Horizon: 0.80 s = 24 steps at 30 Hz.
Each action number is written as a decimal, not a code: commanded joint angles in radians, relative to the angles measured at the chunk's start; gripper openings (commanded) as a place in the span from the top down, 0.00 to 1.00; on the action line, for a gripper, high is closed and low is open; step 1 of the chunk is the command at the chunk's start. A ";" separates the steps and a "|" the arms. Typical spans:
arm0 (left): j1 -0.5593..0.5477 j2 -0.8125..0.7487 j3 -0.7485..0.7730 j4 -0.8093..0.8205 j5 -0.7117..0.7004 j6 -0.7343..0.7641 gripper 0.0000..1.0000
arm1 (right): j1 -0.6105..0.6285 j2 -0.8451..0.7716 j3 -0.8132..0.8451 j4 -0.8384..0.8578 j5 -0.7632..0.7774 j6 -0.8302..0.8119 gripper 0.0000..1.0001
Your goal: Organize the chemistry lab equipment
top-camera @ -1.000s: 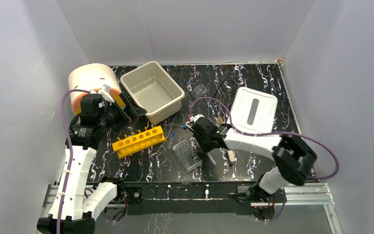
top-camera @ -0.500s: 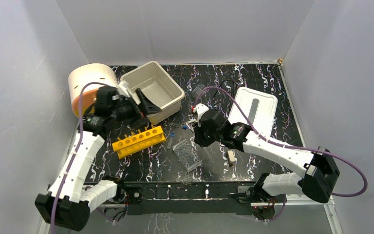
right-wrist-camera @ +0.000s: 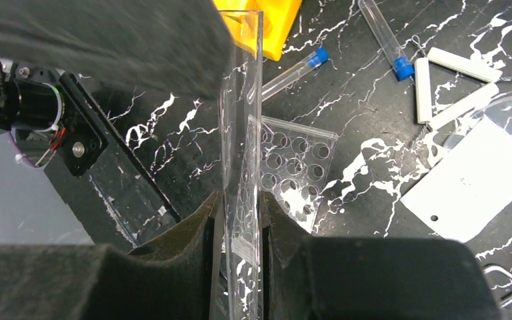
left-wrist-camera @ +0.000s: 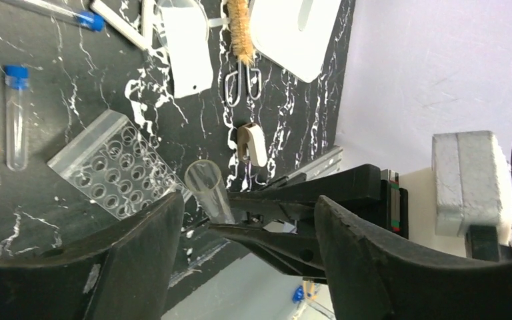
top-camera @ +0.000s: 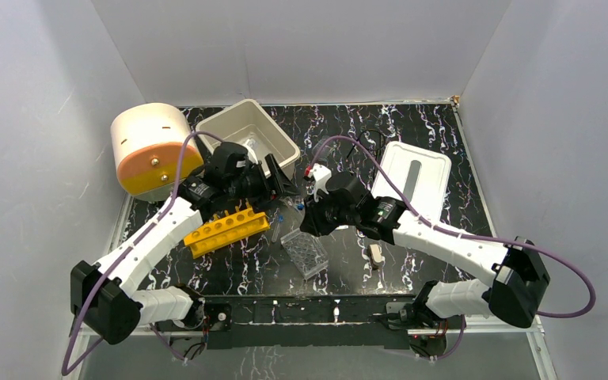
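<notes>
My right gripper (right-wrist-camera: 240, 200) is shut on a clear glass tube (right-wrist-camera: 240, 113) and holds it above the table; in the top view the gripper (top-camera: 307, 212) hangs just past the clear well tray (top-camera: 305, 252). My left gripper (left-wrist-camera: 247, 213) is open, and the tube's open end (left-wrist-camera: 207, 187) lies between its jaws, close to the left finger. In the top view the left gripper (top-camera: 282, 184) is beside the right one. The yellow six-hole rack (top-camera: 226, 229) lies below the left arm. Blue-capped tubes (right-wrist-camera: 297, 70), the white triangle (right-wrist-camera: 453, 83) and a small clear beaker (right-wrist-camera: 507, 110) lie on the table.
The beige tub (top-camera: 247, 146) stands at the back left, next to a white and orange cylinder (top-camera: 152, 146). The white slotted lid (top-camera: 412, 178) lies to the right. A wooden clamp (top-camera: 376, 255), a white card (right-wrist-camera: 470, 180) and a bristle brush (left-wrist-camera: 240, 30) lie near the middle.
My left arm has swung right from the cylinder, over the rack, to the right gripper. My right gripper has moved a little up and left with the tube.
</notes>
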 commanded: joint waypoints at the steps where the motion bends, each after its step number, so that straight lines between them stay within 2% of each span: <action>1: -0.009 0.008 -0.035 0.026 0.031 -0.086 0.32 | 0.002 0.012 0.061 0.067 -0.054 -0.047 0.78; 5: -0.009 0.001 -0.065 -0.002 0.044 -0.120 0.36 | 0.002 0.026 0.077 0.056 -0.053 -0.071 0.79; 11: -0.009 -0.011 -0.080 -0.005 0.056 -0.134 0.56 | 0.002 0.028 0.070 0.057 -0.058 -0.095 0.79; 15: -0.009 -0.008 -0.080 -0.012 0.069 -0.126 0.61 | 0.002 0.028 0.059 0.065 -0.082 -0.131 0.79; 20: -0.009 -0.006 -0.090 -0.009 0.091 -0.131 0.63 | 0.001 0.026 0.048 0.077 -0.100 -0.144 0.79; 24: -0.009 -0.006 -0.097 -0.009 0.096 -0.129 0.77 | 0.002 0.028 0.040 0.083 -0.101 -0.142 0.79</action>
